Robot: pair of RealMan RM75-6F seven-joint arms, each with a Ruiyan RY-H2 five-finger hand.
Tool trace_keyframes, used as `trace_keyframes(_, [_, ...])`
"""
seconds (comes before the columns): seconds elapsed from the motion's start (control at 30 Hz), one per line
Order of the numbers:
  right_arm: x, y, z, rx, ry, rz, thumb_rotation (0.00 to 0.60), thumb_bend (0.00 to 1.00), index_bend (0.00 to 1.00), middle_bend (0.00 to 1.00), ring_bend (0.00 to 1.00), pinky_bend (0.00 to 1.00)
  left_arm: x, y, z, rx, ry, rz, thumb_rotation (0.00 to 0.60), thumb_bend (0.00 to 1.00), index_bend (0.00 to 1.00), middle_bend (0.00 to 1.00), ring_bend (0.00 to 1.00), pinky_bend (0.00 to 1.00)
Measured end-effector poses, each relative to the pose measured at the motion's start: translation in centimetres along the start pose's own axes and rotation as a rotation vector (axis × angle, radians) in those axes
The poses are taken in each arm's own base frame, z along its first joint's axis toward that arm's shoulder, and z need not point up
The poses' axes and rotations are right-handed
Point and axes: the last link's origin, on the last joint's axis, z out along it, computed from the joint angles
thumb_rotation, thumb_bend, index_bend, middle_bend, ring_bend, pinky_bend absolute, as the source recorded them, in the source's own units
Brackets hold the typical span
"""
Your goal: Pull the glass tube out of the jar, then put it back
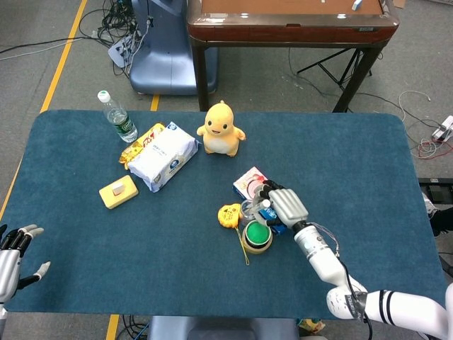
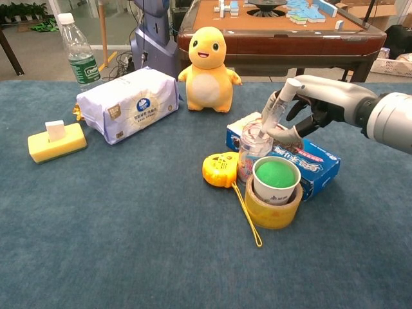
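The glass tube (image 2: 279, 109) stands tilted in the small clear jar (image 2: 253, 149), its white-capped top leaning up and to the right, and the jar sits on the blue worktop (image 2: 129, 225) hemmed in by a yellow tape measure (image 2: 219, 168), a green-filled cup (image 2: 276, 179) set in a tape roll (image 2: 273, 207), and a blue biscuit box (image 2: 315, 162). The right hand (image 2: 302, 112) has its fingers (image 2: 283, 134) curled around the upper part of the tube; they appear to touch it, but whether the grip is firm cannot be told from either view. The left hand (image 1: 13, 253) rests spread and empty at the worktop's near left edge. To do the pull well, the right hand should probably settle its grip just under the cap, then draw along the tube's own slant rather than straight up, so the tube does not lever against the rim and tip the unheld jar into the cup beside it.
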Motion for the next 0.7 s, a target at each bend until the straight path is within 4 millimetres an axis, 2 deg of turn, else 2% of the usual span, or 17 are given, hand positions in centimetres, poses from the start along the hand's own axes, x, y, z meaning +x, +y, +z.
trace_keyframes(0.13, [0.0,0.0,0.0,-0.004,0.005,-0.001,0.6,0.51,0.51,0.3,0.15,0.22,0.0,0.0,0.0,0.001,0.0,-0.001,0.6,0.24,0.25,0.2,0.16,0.02])
trace_keyframes(0.23, [0.2,0.0,0.0,-0.005,0.015,0.005,0.6,0.58,0.54,0.31,0.16,0.22,0.0,0.0,0.0,0.001,0.0,-0.001,0.6,0.24,0.25,0.2,0.16,0.02])
trace_keyframes(0.4, [0.9,-0.1,-0.1,0.002,0.056,0.042,0.6,0.62,0.58,0.35,0.19,0.22,-0.1,0.0,0.1,-0.001,0.002,-0.002,0.6,0.24,0.25,0.2,0.16,0.02])
trace_keyframes(0.7, [4.3,-0.7,-1.8,0.038,0.149,0.154,0.6,0.62,0.61,0.38,0.24,0.22,0.0,0.3,0.4,-0.012,0.003,-0.001,0.6,0.24,0.25,0.2,0.16,0.02])
